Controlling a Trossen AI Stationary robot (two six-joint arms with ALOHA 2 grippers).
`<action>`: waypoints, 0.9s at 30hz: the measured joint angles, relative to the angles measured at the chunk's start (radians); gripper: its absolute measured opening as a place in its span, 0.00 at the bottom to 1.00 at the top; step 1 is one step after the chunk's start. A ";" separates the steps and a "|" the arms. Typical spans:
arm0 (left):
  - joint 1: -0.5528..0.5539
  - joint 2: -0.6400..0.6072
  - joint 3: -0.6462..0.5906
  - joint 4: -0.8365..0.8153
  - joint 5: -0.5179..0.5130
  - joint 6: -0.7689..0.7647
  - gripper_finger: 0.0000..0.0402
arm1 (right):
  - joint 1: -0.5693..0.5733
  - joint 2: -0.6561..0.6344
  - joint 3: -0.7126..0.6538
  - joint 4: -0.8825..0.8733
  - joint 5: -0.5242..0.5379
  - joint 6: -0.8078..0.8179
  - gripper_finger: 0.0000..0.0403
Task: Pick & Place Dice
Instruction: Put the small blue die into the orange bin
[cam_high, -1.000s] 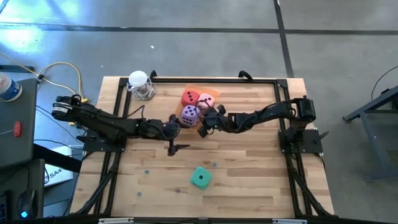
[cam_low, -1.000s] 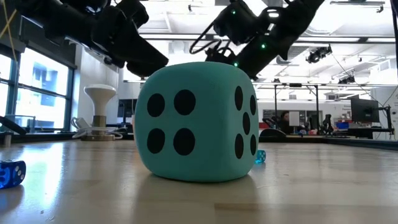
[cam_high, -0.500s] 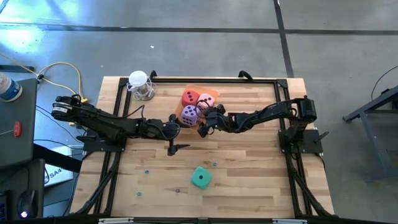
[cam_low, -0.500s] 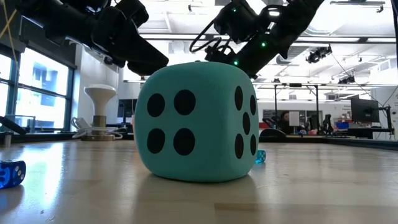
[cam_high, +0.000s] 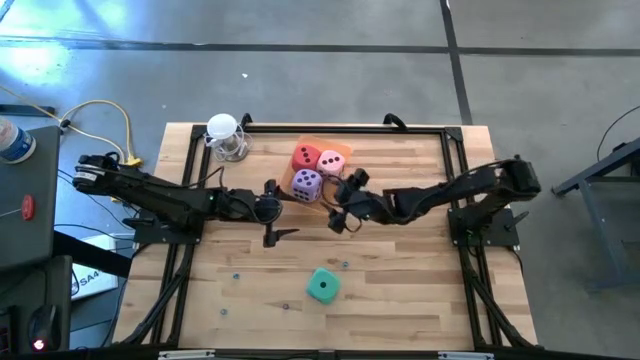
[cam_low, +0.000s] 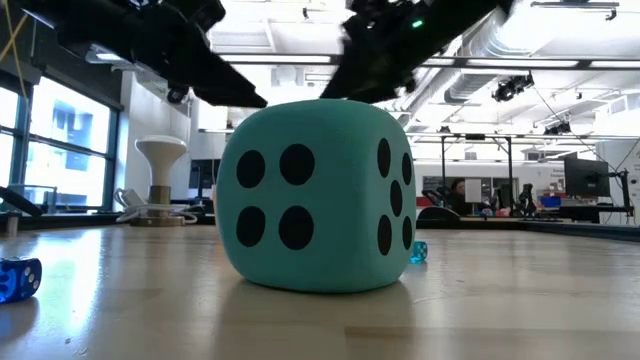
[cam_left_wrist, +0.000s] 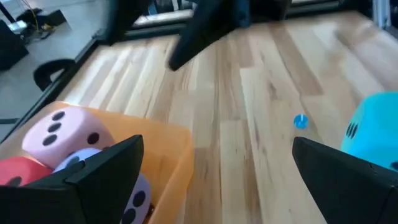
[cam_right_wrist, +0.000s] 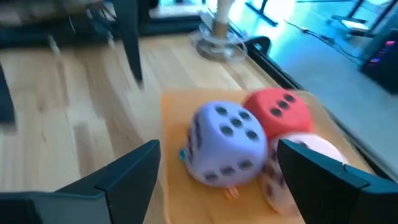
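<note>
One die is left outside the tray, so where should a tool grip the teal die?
Come straight down on the teal die and pinch two opposite side faces. It sits flat and alone on the table, with its sides free; the faces look soft, so squeeze at mid-height.

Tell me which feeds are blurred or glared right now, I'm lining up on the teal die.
Low view: teal die sharp, arms above it smeared by motion, bright windows behind. Right wrist view: purple die and red die soft with blur. Left wrist view: slightly soft. High view: crisp, with floor glare at top left.
</note>
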 joint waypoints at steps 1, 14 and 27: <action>-0.003 -0.017 0.000 -0.012 0.000 -0.008 1.00 | 0.014 -0.014 -0.001 -0.038 0.011 0.007 0.77; -0.135 -0.244 0.000 -0.536 0.007 -0.279 1.00 | 0.105 0.004 -0.001 -0.056 0.016 0.054 0.73; -0.447 -0.122 0.000 -0.741 -0.172 -0.484 1.00 | 0.103 0.021 -0.003 -0.035 -0.002 -0.003 0.71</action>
